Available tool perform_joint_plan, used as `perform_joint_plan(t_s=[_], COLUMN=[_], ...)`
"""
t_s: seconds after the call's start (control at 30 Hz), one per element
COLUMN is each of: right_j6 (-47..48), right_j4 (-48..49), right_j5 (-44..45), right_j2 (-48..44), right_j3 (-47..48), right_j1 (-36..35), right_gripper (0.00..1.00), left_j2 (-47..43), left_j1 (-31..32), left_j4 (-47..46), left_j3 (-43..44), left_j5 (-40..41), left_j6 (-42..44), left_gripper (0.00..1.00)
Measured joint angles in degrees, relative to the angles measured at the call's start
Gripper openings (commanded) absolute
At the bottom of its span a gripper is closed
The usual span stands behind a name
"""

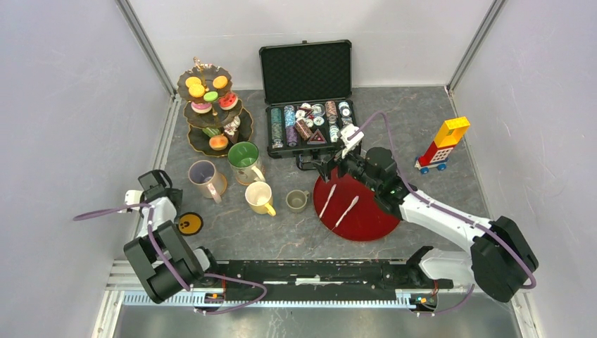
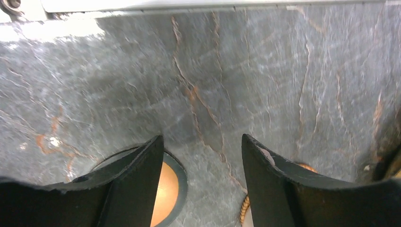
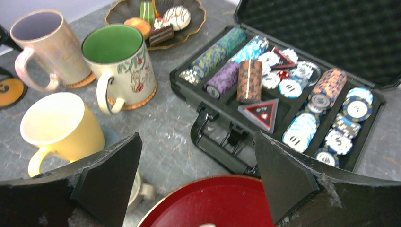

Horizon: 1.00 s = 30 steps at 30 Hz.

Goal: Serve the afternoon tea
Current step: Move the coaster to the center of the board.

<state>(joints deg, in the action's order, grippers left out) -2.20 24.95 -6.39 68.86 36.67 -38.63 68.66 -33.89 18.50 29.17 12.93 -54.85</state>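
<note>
The dark scalloped three-tier stand (image 1: 211,105) stands at the back left with toy sweets on every tier. Its bottom tier (image 3: 201,19) holds a white frosted donut (image 3: 176,16) and a cake slice (image 3: 161,30). In front of it are a pink mug (image 1: 204,176), a green mug (image 1: 244,160), a yellow mug (image 1: 259,197) and a small grey cup (image 1: 296,201). My right gripper (image 1: 331,167) is open and empty (image 3: 198,161), above the far edge of a red plate (image 3: 213,203). My left gripper (image 1: 156,182) is open and empty (image 2: 203,184), low over the table.
The open black poker chip case (image 1: 310,120) lies just beyond my right gripper. The red plate (image 1: 359,211) holds two white spoons. A red-yellow block tower (image 1: 443,144) stands at the right. An orange coaster (image 1: 189,224) lies by my left arm, under the left finger (image 2: 165,189).
</note>
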Motion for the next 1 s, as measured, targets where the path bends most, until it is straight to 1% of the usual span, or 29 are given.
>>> perform_joint_plan(t_s=[0.1,0.23,0.4,0.5,0.63,0.73,0.83,0.9,1.0], right_j6=[0.39,2.08,3.85,3.96,3.93,3.98,3.98,3.98,3.93], right_j4=[2.45,6.43,8.92,9.01,10.84,11.91,13.33,14.53,15.58], right_j5=[1.20,2.29,2.91,2.93,2.54,2.54,2.58,2.60,2.58], right_j2=[1.33,1.77,3.17,3.82,3.85,3.82,3.28,2.51,1.66], right_j3=[1.38,1.03,-2.27,-3.45,-5.01,-5.44,-6.60,-7.96,-9.33], right_j1=[0.00,0.00,0.00,0.00,0.00,0.00,0.04,0.20,0.52], right_gripper=[0.97,0.98,0.98,0.98,0.98,0.98,0.98,0.98,0.98], left_j2=[0.20,-0.20,-4.63,-8.50,-11.41,-10.27,-7.21,-4.66,-2.45], left_j1=[2.58,4.24,6.19,7.23,7.34,6.80,4.42,2.64,1.40], left_j4=[1.40,3.82,10.16,14.93,20.00,23.91,26.47,27.17,28.50], left_j3=[0.52,0.96,-0.31,-1.51,-1.42,1.75,4.90,5.33,4.57], left_j5=[-0.20,-0.55,-1.57,-1.77,-0.26,2.27,3.65,3.80,3.72], left_j6=[-0.26,-0.44,-0.52,-0.59,-0.44,-0.37,-0.44,-0.52,-0.83], left_gripper=[0.70,0.70,0.72,0.77,0.90,0.92,0.97,0.99,1.00])
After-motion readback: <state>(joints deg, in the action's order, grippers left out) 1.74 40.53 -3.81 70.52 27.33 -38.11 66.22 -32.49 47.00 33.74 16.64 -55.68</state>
